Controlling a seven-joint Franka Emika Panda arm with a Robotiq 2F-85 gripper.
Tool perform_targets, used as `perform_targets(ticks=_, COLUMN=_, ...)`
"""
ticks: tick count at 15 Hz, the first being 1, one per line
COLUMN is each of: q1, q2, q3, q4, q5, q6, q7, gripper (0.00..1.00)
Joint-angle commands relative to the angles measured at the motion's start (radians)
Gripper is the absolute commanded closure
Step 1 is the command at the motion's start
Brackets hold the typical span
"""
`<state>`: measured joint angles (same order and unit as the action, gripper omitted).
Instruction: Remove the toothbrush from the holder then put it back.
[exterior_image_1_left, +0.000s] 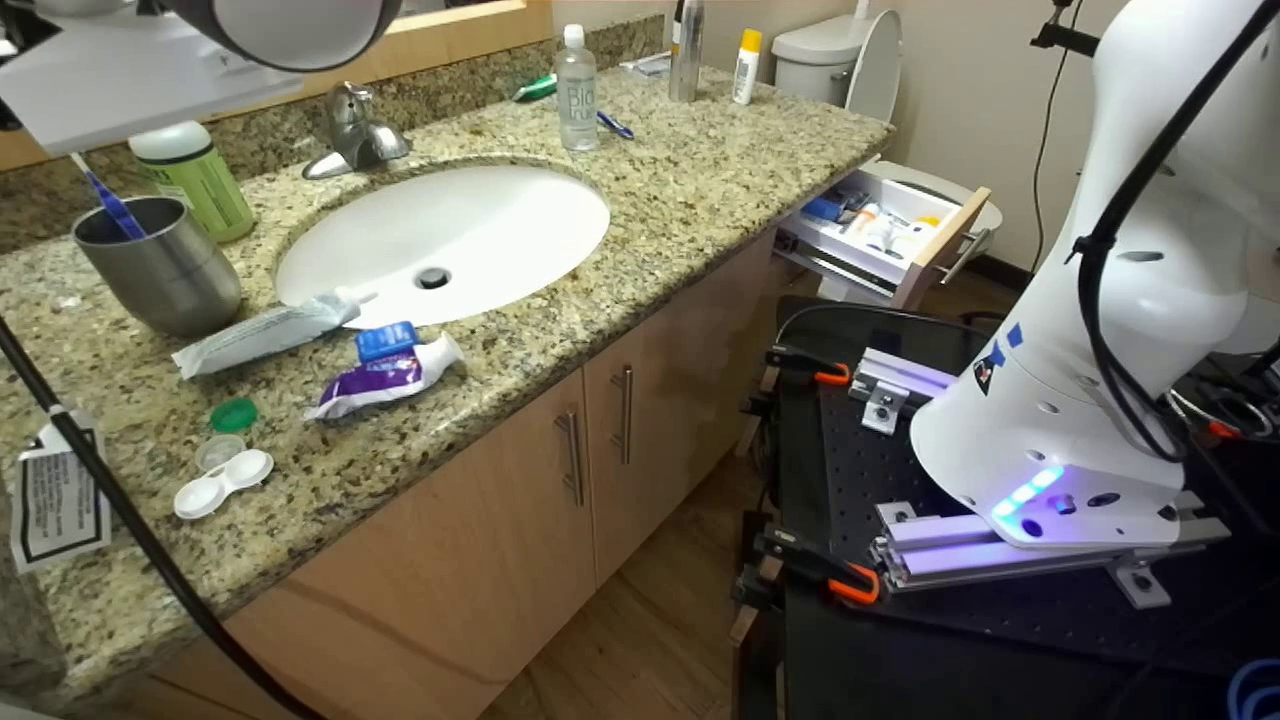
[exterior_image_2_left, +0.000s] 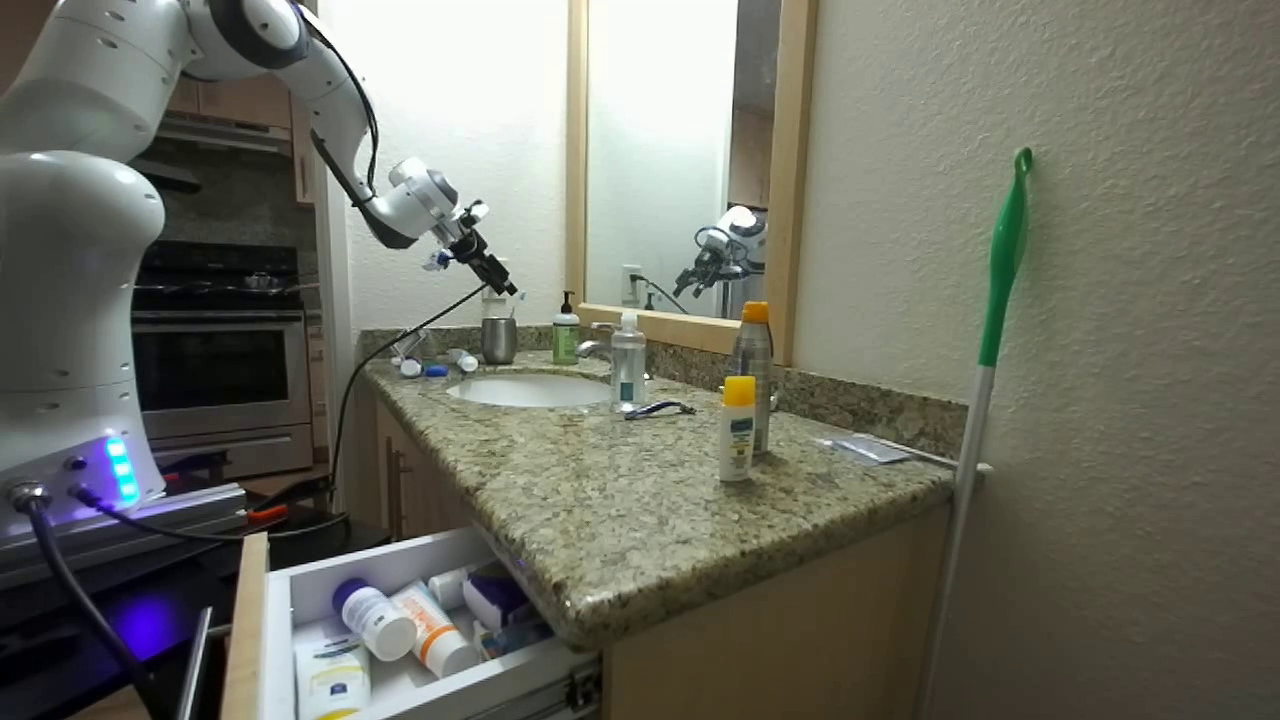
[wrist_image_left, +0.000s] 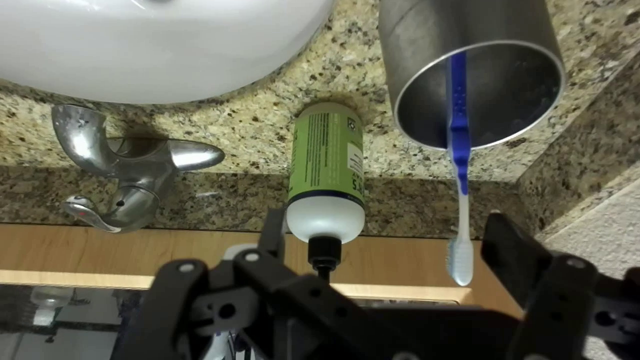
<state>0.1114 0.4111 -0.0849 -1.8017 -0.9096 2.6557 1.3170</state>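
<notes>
The toothbrush stands in a grey metal cup, the holder, leaning against its rim; its blue handle shows in the wrist view (wrist_image_left: 459, 115) and its white head points out of the cup. The holder shows in the wrist view (wrist_image_left: 417, 55) and in both exterior views (exterior_image_1_left: 165, 275) (exterior_image_2_left: 498, 342). My gripper (wrist_image_left: 387, 230) is open and empty. The toothbrush head lies between its fingers in the picture, nearer the right finger, with no contact visible. In an exterior view the gripper (exterior_image_2_left: 503, 284) is just above the holder. In an exterior view the arm hides the head of the toothbrush (exterior_image_1_left: 115, 208).
A green soap bottle (wrist_image_left: 327, 155) stands close beside the holder. The faucet (exterior_image_1_left: 358, 135) and sink (exterior_image_1_left: 450, 220) are beyond it. Toothpaste tubes (exterior_image_1_left: 270, 332) (exterior_image_1_left: 385, 375) and a contact lens case (exterior_image_1_left: 224, 483) lie nearby. A mirror (exterior_image_2_left: 660, 150) and walls border the counter.
</notes>
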Motion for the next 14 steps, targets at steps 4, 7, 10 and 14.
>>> perform_targets(ticks=4, q1=0.019, q2=0.137, q3=-0.013, q4=0.152, q5=-0.039, q6=0.015, q7=0.12, gripper=0.0)
perform_targets(ticks=7, q1=0.017, q2=0.122, q3=-0.009, q4=0.131, q5=-0.036, q6=0.014, q7=0.114, gripper=0.0)
perform_targets(ticks=10, q1=0.033, q2=0.149, q3=-0.033, q4=0.157, q5=-0.076, q6=0.017, q7=0.152, gripper=0.0)
perform_targets(ticks=14, q1=0.078, q2=0.254, q3=-0.119, q4=0.252, q5=-0.236, q6=0.021, q7=0.312, gripper=0.0)
